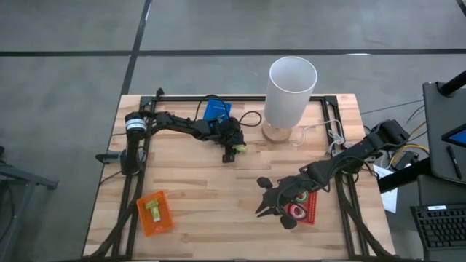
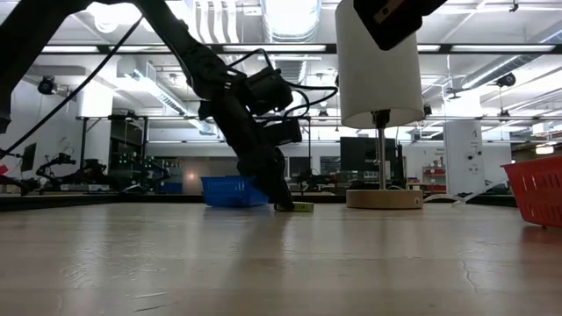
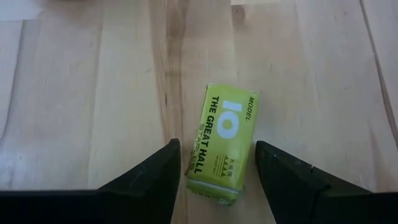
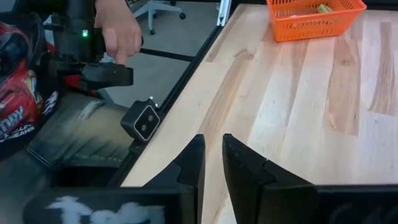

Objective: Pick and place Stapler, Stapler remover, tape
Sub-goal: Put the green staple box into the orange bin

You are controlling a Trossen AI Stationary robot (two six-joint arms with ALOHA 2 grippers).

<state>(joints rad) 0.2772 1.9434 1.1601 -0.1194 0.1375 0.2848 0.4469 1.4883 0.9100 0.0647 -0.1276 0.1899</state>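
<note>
A small yellow-green staple box (image 3: 224, 146) lies flat on the wooden table, near its middle (image 1: 239, 150). My left gripper (image 3: 217, 155) is open and low over it, one finger on either side of the box and none visibly touching; the low view shows it at the table top (image 2: 283, 204). My right gripper (image 4: 212, 146) is shut on nothing and hovers at the table's right near part (image 1: 268, 198), beside a red tray (image 1: 312, 211). Small round rolls that look like tape (image 1: 295, 211) lie in that tray. No stapler or remover is clearly visible.
A blue tray (image 1: 216, 109) sits at the far edge and a white lamp (image 1: 291, 87) stands to its right. An orange tray (image 1: 155, 213) holding a green item is near the left corner. A person (image 4: 118, 31) sits beside the table. Bare wood lies between the arms.
</note>
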